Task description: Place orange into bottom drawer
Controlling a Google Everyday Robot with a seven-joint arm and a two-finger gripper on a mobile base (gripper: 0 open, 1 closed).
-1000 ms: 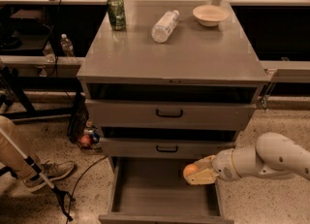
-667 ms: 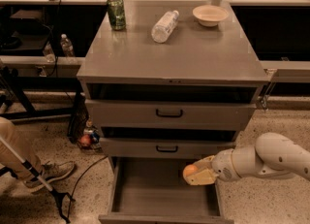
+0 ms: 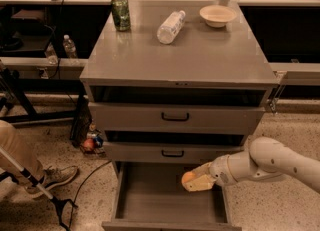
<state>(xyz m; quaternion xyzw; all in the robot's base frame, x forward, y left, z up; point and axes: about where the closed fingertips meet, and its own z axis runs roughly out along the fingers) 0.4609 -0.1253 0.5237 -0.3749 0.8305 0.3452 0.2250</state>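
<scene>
Camera view: orange clasped at the tip of the gripper, hanging over the right side of the bottom drawer, above its grey floor and, as far as can be judged, not yet resting there. Fingers closed round the fruit from the right, leaving only its left face showing. Held low and inside the line of the drawer's front edge, likely so that a release drops it onto the drawer floor rather than onto the rim or the ground. Reaching in from the right on a pale arm, kept below the front of the middle drawer, probably to slip under it without a knock. Bottom drawer pulled well out toward the camera, ready to take the fruit. Middle drawer and top drawer shut or nearly so, black handles facing out.

Up on the cabinet top, well apart from the action: green can at back left, clear bottle on its side near the middle, beige bowl at back right. Down on the floor left of the cabinet, a small reddish ball among cables, no part of this job. Further left, a trouser leg and a shoe.

Against the frame from a second back: nudged a touch leftward, arm and fruit together, further in over the drawer; a little lower too. Still gripping the fruit. Drawers, can, bottle and bowl exactly where they were. Judged close to the finish: only lowering and letting go left.
</scene>
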